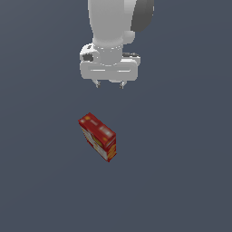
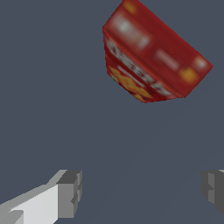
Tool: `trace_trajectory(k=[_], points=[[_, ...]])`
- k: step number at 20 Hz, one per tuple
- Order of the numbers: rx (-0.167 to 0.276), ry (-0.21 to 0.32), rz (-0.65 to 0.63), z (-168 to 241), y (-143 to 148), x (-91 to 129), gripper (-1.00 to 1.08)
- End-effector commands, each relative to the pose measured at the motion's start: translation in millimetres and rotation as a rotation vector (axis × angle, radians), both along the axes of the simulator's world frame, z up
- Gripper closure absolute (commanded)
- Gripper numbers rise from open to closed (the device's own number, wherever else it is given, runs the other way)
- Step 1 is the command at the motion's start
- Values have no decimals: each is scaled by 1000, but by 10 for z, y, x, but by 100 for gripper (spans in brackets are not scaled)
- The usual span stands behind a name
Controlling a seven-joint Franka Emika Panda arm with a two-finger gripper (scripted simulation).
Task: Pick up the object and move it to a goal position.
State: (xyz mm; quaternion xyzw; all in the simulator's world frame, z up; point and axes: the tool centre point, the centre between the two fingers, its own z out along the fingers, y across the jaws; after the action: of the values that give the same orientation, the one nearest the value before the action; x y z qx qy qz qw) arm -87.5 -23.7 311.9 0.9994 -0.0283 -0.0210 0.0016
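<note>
The object is a small red carton (image 1: 98,136) with yellow and white printed patches. It stands on the dark grey floor, turned at an angle, below the gripper in the exterior view. It also shows in the wrist view (image 2: 153,54), apart from the fingers. My white gripper (image 1: 109,84) hangs above and behind the carton, pointing down, open and empty. In the wrist view its two grey fingertips (image 2: 70,192) stand wide apart with only floor between them, and the gripper (image 2: 142,189) holds nothing.
A plain dark grey floor (image 1: 181,172) fills both views. The white arm (image 1: 113,22) rises out of the top of the exterior view.
</note>
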Motion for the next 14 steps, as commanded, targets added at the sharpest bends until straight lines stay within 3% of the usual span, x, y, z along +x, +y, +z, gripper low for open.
trace_trajectory(k=[1,14], points=[[0,0,0,0,0,0,-92],[-31,-20,46,135,-10,25,-92]])
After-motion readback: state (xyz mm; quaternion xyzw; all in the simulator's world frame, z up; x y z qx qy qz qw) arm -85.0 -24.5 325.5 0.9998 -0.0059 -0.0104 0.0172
